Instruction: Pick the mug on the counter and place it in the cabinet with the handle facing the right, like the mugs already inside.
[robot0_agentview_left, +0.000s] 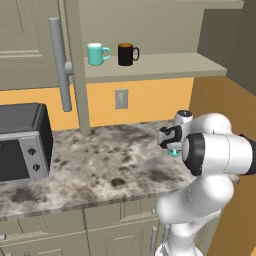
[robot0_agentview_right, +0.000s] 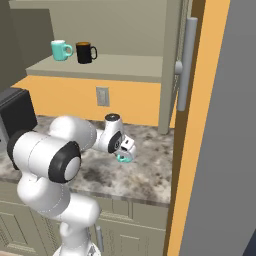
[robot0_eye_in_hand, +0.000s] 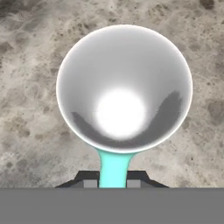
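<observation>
Closest in, the gripper (robot0_eye_in_hand: 113, 183) has its two dark fingertips clamped on the teal handle (robot0_eye_in_hand: 114, 166) of the mug (robot0_eye_in_hand: 124, 87), whose white inside faces the hand camera. Beneath it lies the speckled stone counter (robot0_agentview_left: 100, 165), near its right end. Farther back, the open cabinet (robot0_agentview_left: 155, 67) shelf holds a teal mug (robot0_agentview_left: 97, 54) and a black mug (robot0_agentview_left: 126, 54) side by side.

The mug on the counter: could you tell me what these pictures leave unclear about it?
- Mug outer wall: hand view looks into it.
- Mug in left base view: mostly behind the gripper.
- Handle: lower end cut off between the fingertips.
- Whether it rests on the counter: not visible.
</observation>
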